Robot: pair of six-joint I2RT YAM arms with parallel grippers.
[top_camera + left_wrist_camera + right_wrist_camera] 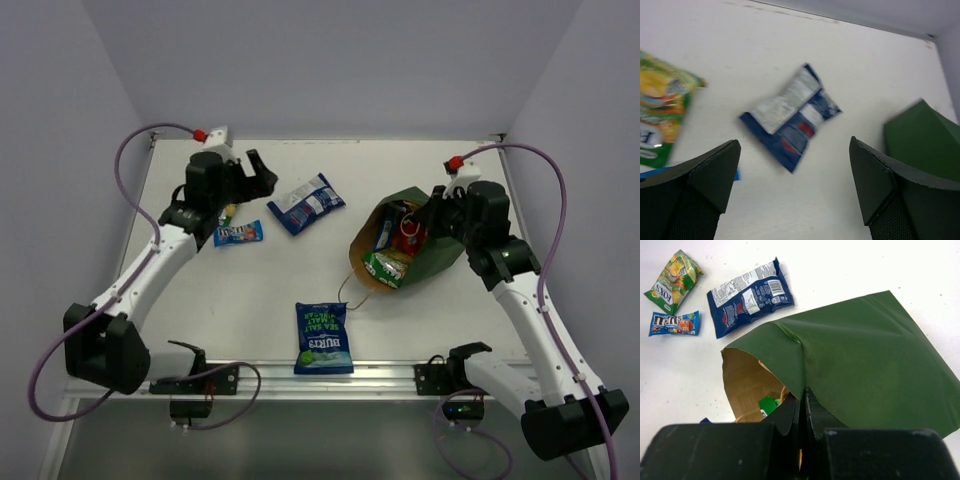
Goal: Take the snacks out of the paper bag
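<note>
Right gripper (pixel 802 396): fingers pressed together, pinching the top wall of the dark green paper carrier bag (pixel 860 355). The bag lies on its side at the right of the white table (pixel 250 290), brown mouth open to the near-left. Left gripper (pixel 794 147): spread wide, holding nothing, far-left.

Out on the table:
- dark blue foil packet (pixel 790 120)
- yellow-green packet (pixel 672 282)
- small blue M&M's bar (pixel 674 323)
- dark blue Burts crisp bag (pixel 323 338), near the front edge

In the bag mouth:
- green-white packet (pixel 385 268)
- red-orange packet (pixel 408 232)
</note>
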